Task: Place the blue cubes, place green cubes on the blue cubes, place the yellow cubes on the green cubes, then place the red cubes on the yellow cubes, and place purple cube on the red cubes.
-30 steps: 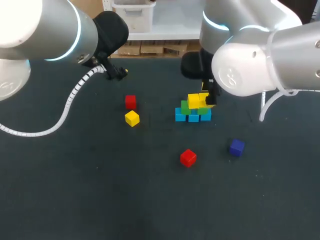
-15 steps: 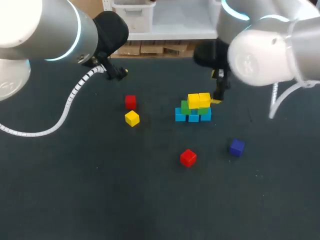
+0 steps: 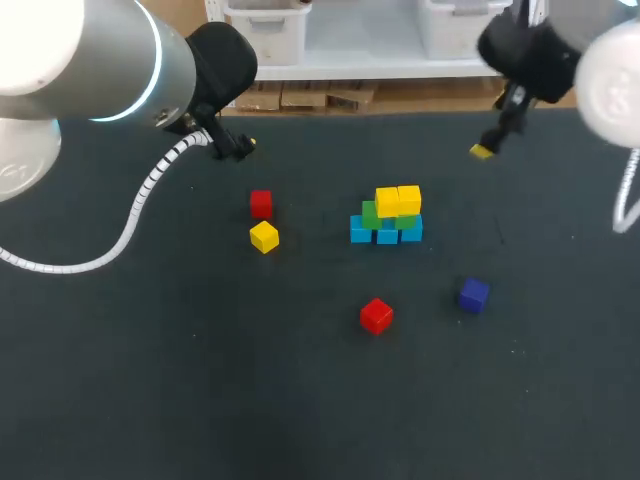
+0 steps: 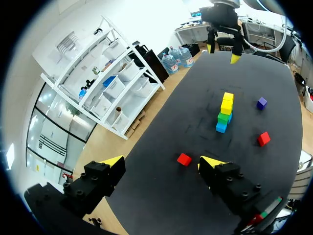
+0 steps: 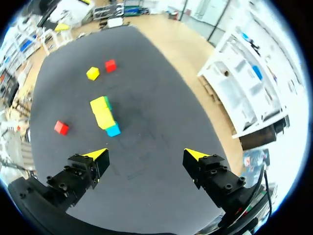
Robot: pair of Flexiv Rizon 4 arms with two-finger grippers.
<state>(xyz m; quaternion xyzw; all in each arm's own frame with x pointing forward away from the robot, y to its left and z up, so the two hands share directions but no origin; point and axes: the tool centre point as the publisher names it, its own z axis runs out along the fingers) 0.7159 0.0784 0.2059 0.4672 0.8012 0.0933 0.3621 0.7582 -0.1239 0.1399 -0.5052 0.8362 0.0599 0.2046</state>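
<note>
I think my open, empty right gripper (image 3: 486,148) at the upper right should move across to the lower red cube (image 3: 376,315) and not bump the stack (image 3: 388,217).

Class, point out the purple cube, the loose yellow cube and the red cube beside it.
purple cube (image 3: 473,294): head view, its middle.
loose yellow cube (image 3: 264,237): head view, its top face.
red cube (image 3: 261,203), beside the yellow one: head view, its middle.

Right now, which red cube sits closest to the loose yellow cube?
The red cube just behind the loose yellow cube, left of the stack. The other red cube lies alone in front of the stack.
</note>
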